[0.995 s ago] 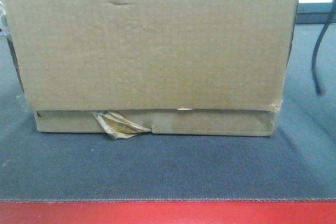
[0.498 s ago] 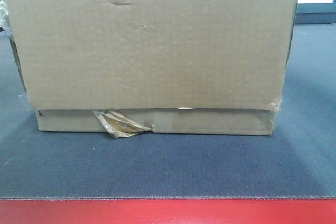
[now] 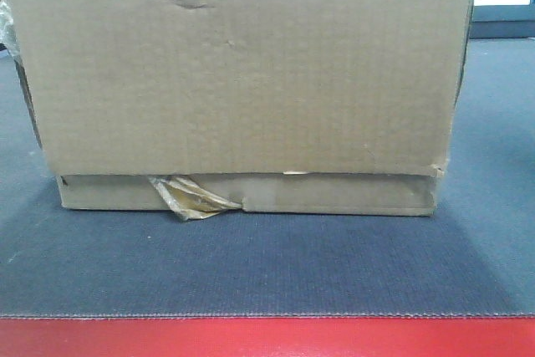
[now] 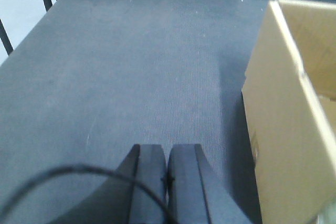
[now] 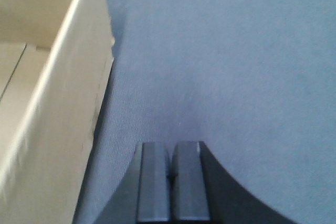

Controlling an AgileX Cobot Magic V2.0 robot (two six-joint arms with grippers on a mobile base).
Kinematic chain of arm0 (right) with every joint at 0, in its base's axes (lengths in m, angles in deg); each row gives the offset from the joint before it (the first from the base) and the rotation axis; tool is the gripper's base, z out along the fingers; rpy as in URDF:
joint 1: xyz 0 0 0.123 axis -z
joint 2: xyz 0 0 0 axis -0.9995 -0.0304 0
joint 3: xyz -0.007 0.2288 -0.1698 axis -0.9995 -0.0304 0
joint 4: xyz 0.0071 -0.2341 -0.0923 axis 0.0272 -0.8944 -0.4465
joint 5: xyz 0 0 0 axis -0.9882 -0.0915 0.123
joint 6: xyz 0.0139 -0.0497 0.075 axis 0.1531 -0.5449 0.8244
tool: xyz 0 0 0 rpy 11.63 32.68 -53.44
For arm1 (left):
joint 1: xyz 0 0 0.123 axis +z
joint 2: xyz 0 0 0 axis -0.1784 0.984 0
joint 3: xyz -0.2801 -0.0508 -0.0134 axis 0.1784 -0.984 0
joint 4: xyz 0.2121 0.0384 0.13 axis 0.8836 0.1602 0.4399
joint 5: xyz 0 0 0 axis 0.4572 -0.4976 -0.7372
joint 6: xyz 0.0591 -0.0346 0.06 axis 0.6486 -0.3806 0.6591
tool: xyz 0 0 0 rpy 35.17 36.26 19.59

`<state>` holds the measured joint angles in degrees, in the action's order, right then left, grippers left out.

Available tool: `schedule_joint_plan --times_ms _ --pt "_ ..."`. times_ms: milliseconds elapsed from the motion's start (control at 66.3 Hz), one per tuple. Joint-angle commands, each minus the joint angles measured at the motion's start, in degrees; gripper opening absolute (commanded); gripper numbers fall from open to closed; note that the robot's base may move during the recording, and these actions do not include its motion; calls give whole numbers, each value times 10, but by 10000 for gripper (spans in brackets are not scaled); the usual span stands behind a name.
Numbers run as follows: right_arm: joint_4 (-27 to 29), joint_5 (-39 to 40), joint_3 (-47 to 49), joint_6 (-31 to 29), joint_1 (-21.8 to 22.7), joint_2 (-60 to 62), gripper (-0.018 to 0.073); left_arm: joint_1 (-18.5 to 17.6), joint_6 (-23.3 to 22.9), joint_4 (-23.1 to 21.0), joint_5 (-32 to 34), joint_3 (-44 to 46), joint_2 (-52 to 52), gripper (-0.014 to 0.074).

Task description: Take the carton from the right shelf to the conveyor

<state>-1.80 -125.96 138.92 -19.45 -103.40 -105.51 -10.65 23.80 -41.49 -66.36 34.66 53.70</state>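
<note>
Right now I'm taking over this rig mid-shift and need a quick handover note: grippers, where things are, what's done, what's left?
Left gripper: shut, empty, above the belt beside the carton.
Right gripper: shut, empty, beside the carton's other side.
Carton: resting flat on the conveyor, behind its red border; neither gripper touches it.
Shelf: not in view.
Done: carton looks delivered onto the conveyor.
Left: probably only to pull both arms away.

The carton (image 5: pixel 47 103) left of the right gripper (image 5: pixel 170 171) is blurred, its far edge cropped off-frame.
</note>
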Motion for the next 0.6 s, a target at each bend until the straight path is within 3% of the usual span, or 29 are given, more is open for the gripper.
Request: schedule_joint_plan --times_ms 0,286,588 --pt "-7 82 -90 -6 2 66 -67 2 1 -6 28 -31 -37 1" --pt "-7 208 -298 -6 2 262 -67 2 1 -6 41 -96 -142 1" --pt "-7 246 -353 -6 2 437 -67 2 1 -6 41 -98 -204 1"
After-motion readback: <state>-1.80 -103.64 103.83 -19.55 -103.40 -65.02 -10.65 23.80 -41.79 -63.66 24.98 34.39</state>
